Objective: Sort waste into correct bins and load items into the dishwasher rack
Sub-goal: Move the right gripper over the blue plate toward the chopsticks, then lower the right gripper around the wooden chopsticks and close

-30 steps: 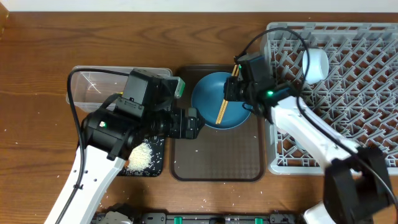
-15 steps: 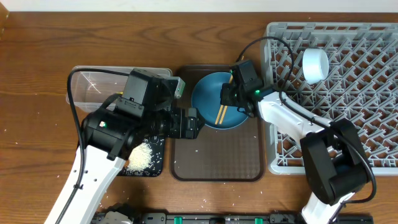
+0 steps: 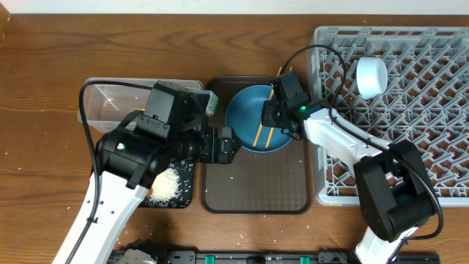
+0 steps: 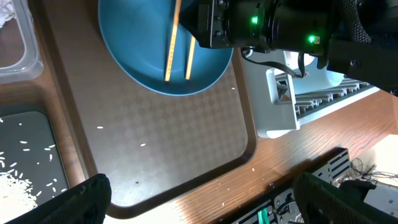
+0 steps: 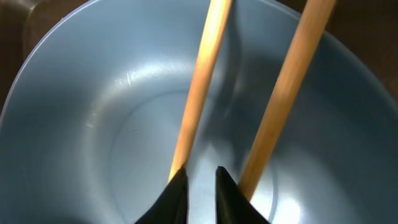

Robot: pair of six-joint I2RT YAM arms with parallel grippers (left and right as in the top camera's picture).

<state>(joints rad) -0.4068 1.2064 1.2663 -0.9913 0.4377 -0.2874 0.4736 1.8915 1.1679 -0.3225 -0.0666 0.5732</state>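
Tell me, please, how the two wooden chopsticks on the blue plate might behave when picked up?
The wooden chopsticks look thin and straight, so probably stiff and light. Lying loose on the smooth, dished dark blue plate, they may roll or slide when nudged.

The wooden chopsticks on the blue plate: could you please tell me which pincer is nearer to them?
Right. The right pincer is directly above the chopsticks, its tips pointing down between the two; the left pincer hangs open over the brown tray, beside the plate.
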